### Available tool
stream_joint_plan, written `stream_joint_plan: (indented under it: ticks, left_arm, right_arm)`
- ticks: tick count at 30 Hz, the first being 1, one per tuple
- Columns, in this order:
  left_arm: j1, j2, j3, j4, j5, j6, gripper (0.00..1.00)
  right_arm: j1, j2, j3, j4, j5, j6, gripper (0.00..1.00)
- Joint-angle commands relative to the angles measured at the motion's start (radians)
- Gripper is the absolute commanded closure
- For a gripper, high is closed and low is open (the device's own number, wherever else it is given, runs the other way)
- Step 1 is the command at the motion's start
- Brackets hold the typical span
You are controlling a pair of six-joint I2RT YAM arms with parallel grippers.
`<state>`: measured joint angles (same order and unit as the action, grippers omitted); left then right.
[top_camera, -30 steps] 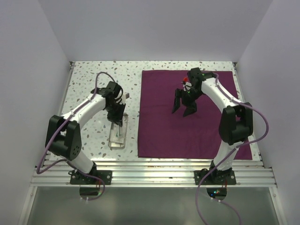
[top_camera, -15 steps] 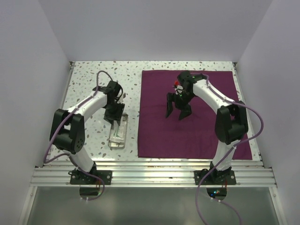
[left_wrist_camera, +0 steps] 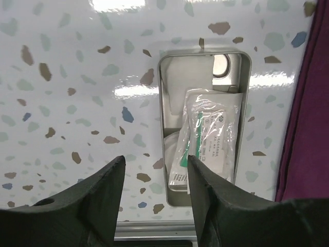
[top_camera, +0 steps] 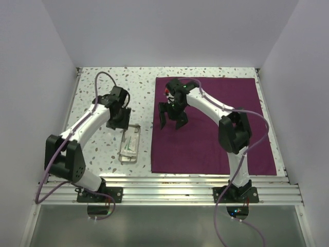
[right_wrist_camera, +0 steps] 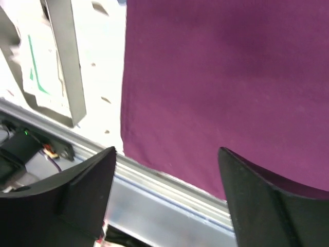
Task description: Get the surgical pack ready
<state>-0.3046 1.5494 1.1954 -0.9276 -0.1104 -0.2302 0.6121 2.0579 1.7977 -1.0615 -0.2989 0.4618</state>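
The left gripper (left_wrist_camera: 154, 172) hangs with its jaws spread and nothing between them, above the speckled table (left_wrist_camera: 67, 77) just short of the steel tray (left_wrist_camera: 172, 87). Its wrist view alone shows what the tray holds: a sealed clear packet with green print (left_wrist_camera: 208, 139) lying lengthwise, over something pale and rounded that cannot be made out. From above, the tray is only a shiny rectangle with a faint green streak, lying beside the left edge of the magenta cloth (top_camera: 216, 139), close to it but apart. The right gripper (right_wrist_camera: 167, 154) is wide open and empty too, hovering over the cloth's left part. Its wrist view looks across flat cloth to the near left corner, the rail and the tray beyond. Only the overhead view shows the whole sheet spread flat on the table's right half. A second ago the left gripper was pinched shut low over the tray's far end; it has since opened and drawn back. The right gripper has swung from mid-cloth toward the cloth's left edge, opening wider.
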Motion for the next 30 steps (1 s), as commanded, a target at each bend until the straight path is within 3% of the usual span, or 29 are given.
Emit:
stream_joint_plan:
  ticks: [1, 3, 4, 8, 19, 26, 30]
  left_arm:
    - [0.007, -0.184, -0.006, 0.075, -0.107, -0.081, 0.44]
    - [0.009, -0.293, -0.037, 0.098, -0.141, -0.119, 0.44]
    - [0.009, -0.314, -0.046, 0.104, -0.144, -0.126, 0.44]
    - [0.009, -0.383, -0.1, 0.127, -0.108, -0.153, 0.43]
    - [0.009, -0.459, -0.23, 0.158, -0.002, -0.179, 0.43]
    - [0.009, -0.463, -0.237, 0.153, 0.006, -0.162, 0.42]
    - [0.009, -0.462, -0.238, 0.153, 0.015, -0.156, 0.42]
  right_arm:
    - [0.038, 0.036, 0.038, 0.096, 0.041, 0.101, 0.19]
    - [0.095, 0.053, 0.034, 0.177, 0.07, 0.184, 0.28]
    - [0.095, 0.062, 0.034, 0.201, 0.078, 0.184, 0.28]
    - [0.167, 0.128, 0.074, 0.282, 0.078, 0.273, 0.45]
    - [0.227, 0.275, 0.187, 0.255, 0.142, 0.367, 0.48]
    - [0.241, 0.292, 0.202, 0.252, 0.141, 0.38, 0.53]
    - [0.248, 0.217, 0.155, 0.301, 0.199, 0.374, 0.53]
